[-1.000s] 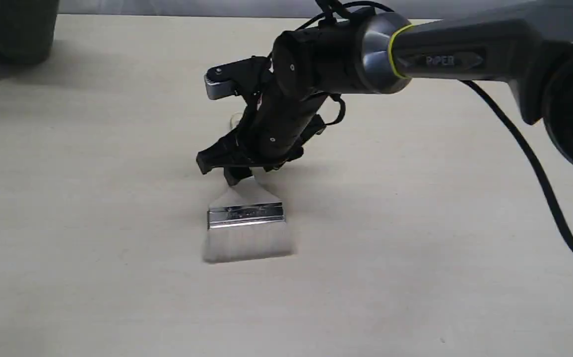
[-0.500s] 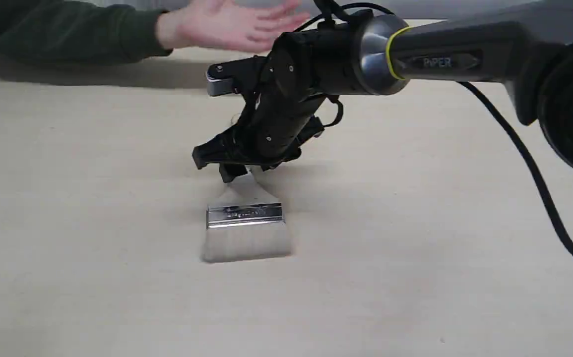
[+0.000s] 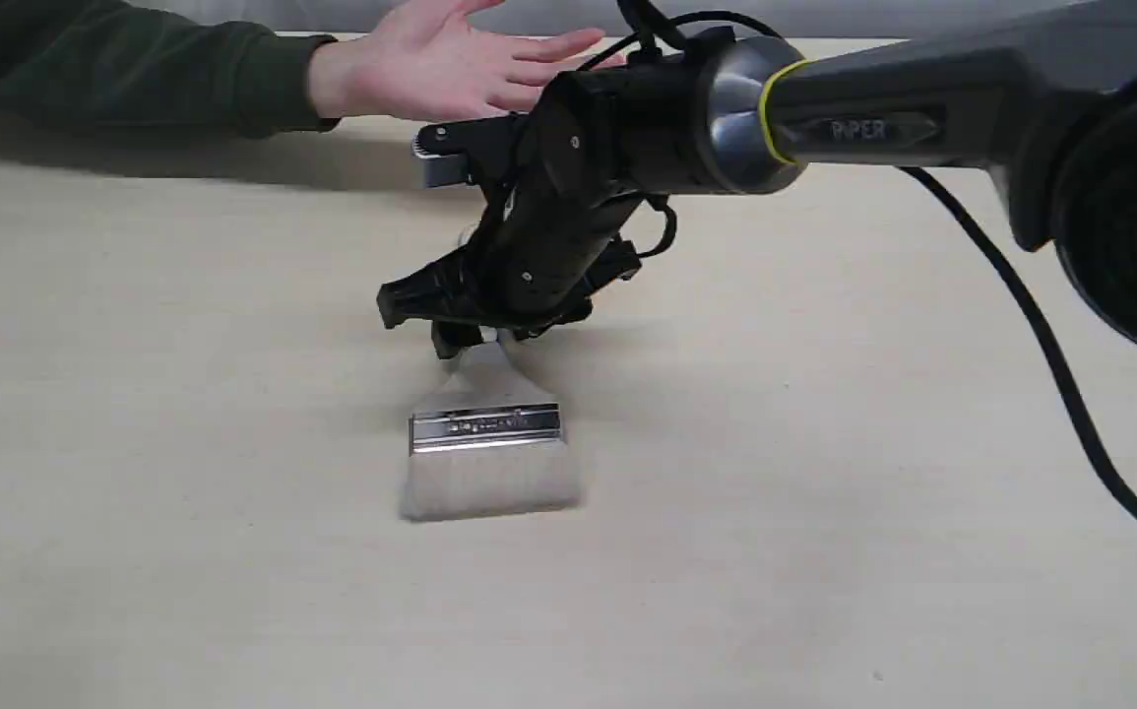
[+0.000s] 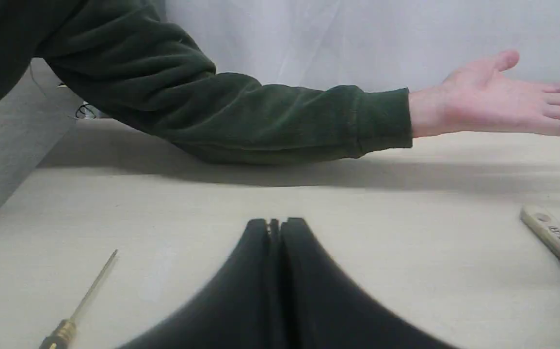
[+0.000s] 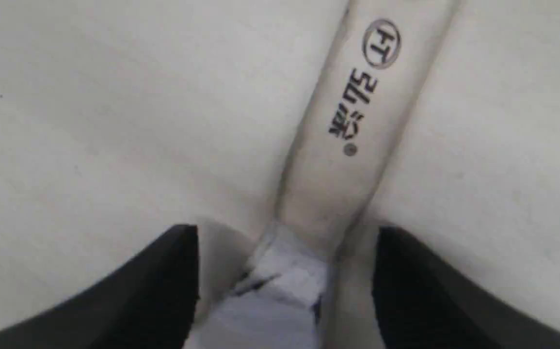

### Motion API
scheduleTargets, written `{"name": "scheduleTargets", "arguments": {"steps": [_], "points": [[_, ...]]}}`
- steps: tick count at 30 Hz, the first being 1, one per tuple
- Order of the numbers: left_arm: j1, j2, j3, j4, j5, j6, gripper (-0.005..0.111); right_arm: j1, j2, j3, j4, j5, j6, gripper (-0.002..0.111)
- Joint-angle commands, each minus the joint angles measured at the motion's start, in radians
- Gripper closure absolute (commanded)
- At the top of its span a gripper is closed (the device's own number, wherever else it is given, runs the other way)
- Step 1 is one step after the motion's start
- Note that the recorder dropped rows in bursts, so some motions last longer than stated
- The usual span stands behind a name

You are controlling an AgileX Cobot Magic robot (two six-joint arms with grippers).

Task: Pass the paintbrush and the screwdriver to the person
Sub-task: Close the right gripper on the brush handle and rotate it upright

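Note:
The paintbrush [image 3: 485, 429] lies flat on the table, bristles toward the near edge; its cream handle [image 5: 352, 121] runs between the fingers of my right gripper [image 5: 287, 230]. That gripper [image 3: 460, 340] is open, straddling the handle with a gap on each side. The person's hand [image 3: 450, 69] is held out palm up at the back, green sleeve [image 4: 260, 116] behind it. Only the gold shaft and collar of the screwdriver [image 4: 83, 300] show, on the table beside my left gripper [image 4: 274, 224], which is shut and empty. The brush handle's end [image 4: 549, 235] also shows there.
The pale table [image 3: 824, 512] carries the brush's bristles near its middle. A black cable [image 3: 1041, 335] hangs from the right arm [image 3: 873, 108] over the right side. A grey-white wall [image 4: 333, 39] stands behind the person.
The person's hand and green sleeve have come in at the back and now rest palm up. My right gripper has barely moved over the handle. The brush has not moved.

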Motion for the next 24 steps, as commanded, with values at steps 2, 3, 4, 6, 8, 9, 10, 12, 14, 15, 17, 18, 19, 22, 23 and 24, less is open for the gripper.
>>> {"name": "scheduleTargets", "arguments": {"steps": [2,3,4,6,8,9,10,12,14,15,17,18,19,22,23,24], "points": [[-0.007,-0.002,0.002,-0.002,-0.012,-0.002,0.107,0.001,0.063,-0.042,0.0,0.045,0.007,0.051],[-0.007,-0.002,0.002,-0.002,-0.012,-0.002,0.107,0.001,0.07,-0.052,0.0,0.056,0.007,0.051],[-0.007,-0.002,0.002,-0.002,-0.012,-0.002,0.107,0.001,0.082,-0.065,-0.001,0.072,0.007,0.052],[-0.007,-0.002,0.002,-0.002,-0.012,-0.002,0.107,0.001,0.092,-0.082,-0.02,0.104,0.009,0.054],[-0.007,-0.002,0.002,-0.002,-0.012,-0.002,0.107,0.001,0.094,-0.088,-0.073,0.13,0.046,0.059],[-0.007,-0.002,0.002,-0.002,-0.012,-0.002,0.107,0.001,0.094,-0.092,-0.102,0.148,0.057,0.062],[-0.007,-0.002,0.002,-0.002,-0.012,-0.002,0.107,0.001,0.094,-0.095,-0.119,0.166,0.058,0.064],[-0.007,-0.002,0.002,-0.002,-0.012,-0.002,0.107,0.001,0.094,-0.097,-0.147,0.206,0.058,0.064],[-0.007,-0.002,0.002,-0.005,-0.009,-0.002,0.107,0.001,0.094,-0.097,-0.159,0.241,0.058,0.064],[-0.007,-0.002,0.002,-0.005,-0.009,-0.002,0.107,0.001,0.094,-0.097,-0.159,0.257,0.051,0.064],[-0.007,-0.002,0.002,-0.005,-0.009,-0.002,0.107,0.001,0.094,-0.097,-0.159,0.287,0.037,0.064],[-0.007,-0.002,0.002,-0.005,-0.009,-0.002,0.107,0.001,0.094,-0.097,-0.159,0.299,0.032,0.064],[-0.007,-0.002,0.002,-0.005,-0.009,-0.002,0.107,0.001,0.094,-0.097,-0.153,0.311,0.023,0.064],[-0.007,-0.002,0.002,-0.005,-0.009,-0.002,0.107,0.001,0.094,-0.097,-0.145,0.352,0.002,0.064],[-0.007,-0.002,0.002,-0.005,-0.009,-0.002,0.107,0.001,0.094,-0.097,-0.145,0.362,0.0,0.064],[-0.007,-0.002,0.002,-0.005,-0.009,-0.002,0.107,0.001,0.094,-0.097,-0.145,0.375,-0.002,0.064]]}}
